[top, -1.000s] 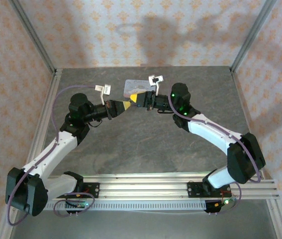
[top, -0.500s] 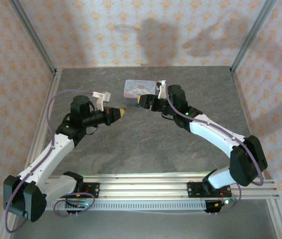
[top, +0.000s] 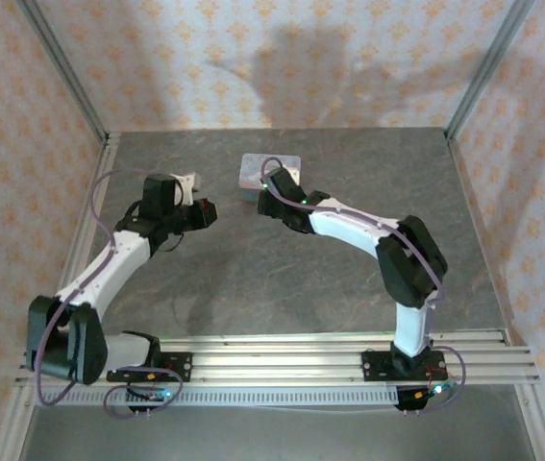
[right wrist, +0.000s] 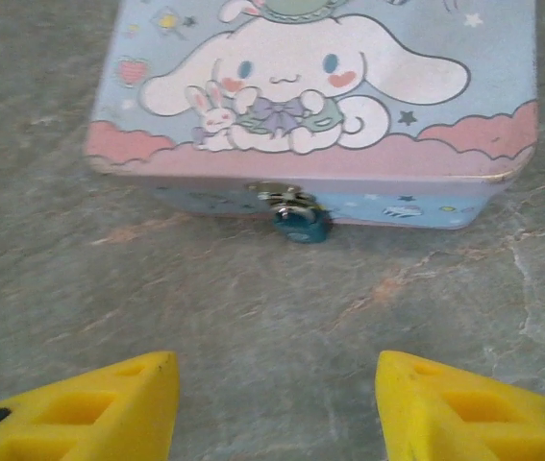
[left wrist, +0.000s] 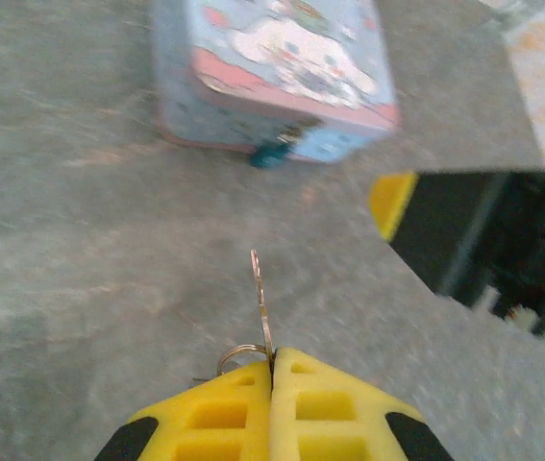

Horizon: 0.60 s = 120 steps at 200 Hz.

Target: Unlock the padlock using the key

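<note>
the padlock (right wrist: 301,224) hangs at the tin's (right wrist: 310,77) front, grey table (right wrist: 253,327), floral walls (top: 253,58), mid-frame above the parted right gripper (right wrist: 277,384); left gripper (left wrist: 272,370) pinches the key (left wrist: 260,298).

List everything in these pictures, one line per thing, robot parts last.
tin: one, pastel blue and pink with a white cartoon character, on the far part of the table
padlock: one, teal, hanging at the latch on the tin's front side
key: one, pale metal, pinched in the left claw, pointing toward the tin
key ring: one, pale metal, at the key's base
table: one, grey stone pattern, under everything
rail: one, silver, along the near edge
left arm: one, white and black, left side
right arm: one, white and black, reaching to the tin
left claw: one, yellow tips, shut on the key
right claw: one, yellow tips, open, facing the padlock, apart from it
</note>
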Available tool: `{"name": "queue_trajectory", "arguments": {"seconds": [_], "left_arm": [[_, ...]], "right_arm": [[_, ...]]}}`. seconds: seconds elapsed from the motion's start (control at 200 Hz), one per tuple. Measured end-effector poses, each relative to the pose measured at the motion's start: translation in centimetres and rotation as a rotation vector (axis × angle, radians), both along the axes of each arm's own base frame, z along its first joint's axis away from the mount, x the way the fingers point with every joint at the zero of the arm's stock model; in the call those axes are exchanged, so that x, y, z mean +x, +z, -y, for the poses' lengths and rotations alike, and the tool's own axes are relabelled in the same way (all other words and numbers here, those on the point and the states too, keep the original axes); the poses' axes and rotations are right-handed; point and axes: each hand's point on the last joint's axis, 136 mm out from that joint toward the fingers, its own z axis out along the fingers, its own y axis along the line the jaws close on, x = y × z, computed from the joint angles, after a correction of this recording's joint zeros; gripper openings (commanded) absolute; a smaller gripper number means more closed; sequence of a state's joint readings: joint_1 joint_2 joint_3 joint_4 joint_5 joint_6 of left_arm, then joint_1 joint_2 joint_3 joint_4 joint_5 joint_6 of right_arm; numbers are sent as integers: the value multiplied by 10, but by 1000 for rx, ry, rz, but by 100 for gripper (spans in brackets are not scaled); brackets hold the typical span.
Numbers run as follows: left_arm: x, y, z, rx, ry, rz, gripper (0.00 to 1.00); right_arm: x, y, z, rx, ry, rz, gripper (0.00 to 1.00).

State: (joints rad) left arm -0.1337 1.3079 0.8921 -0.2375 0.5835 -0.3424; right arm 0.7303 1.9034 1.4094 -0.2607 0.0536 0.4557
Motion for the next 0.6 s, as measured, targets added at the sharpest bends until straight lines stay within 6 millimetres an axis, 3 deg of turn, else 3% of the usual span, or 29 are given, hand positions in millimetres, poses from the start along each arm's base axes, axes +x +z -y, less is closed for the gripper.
{"name": "queue_trajectory", "arguments": {"seconds": [0.15, 0.355, 0.601], "left_arm": [[37, -23, -21, 45, 105, -65, 0], [90, -34, -21, 67, 128, -81, 0], [104, -44, -20, 68, 128, -94, 0]], "right_arm": [[12, -19, 0, -53, -41, -16, 52], [27, -52, -7, -107, -60, -42, 52], [41, -65, -14, -136, -77, -39, 48]]}}
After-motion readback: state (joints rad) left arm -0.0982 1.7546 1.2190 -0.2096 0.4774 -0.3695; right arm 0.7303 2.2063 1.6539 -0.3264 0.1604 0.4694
